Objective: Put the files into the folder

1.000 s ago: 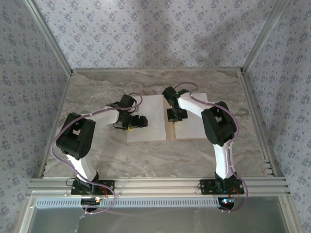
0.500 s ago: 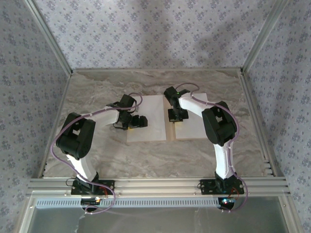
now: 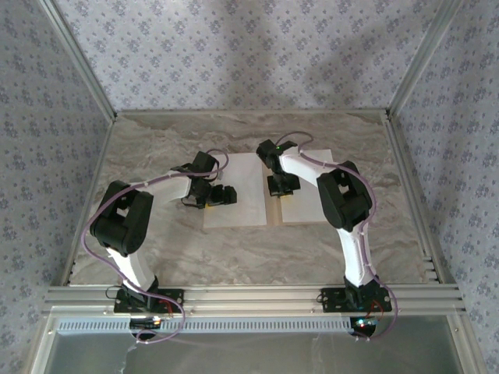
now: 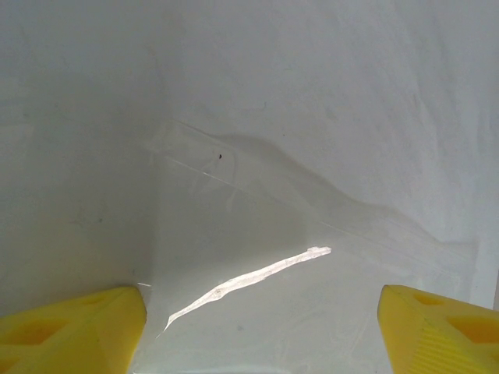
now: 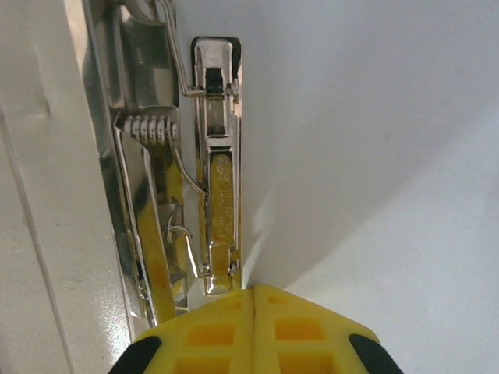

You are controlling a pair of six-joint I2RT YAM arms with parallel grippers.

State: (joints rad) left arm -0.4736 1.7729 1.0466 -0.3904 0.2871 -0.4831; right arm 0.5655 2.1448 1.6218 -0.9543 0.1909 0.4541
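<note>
Lying open, folder (image 3: 274,214) crease near-to-far

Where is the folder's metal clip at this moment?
In the right wrist view, the metal clip lies just ahead of the shut right hand, along the left edge of a white sheet.

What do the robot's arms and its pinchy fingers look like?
The left arm and right arm have white links and chunky black joints. A thin purple cable loops along each. The fingers are bright yellow blocks with square hollows.
</note>
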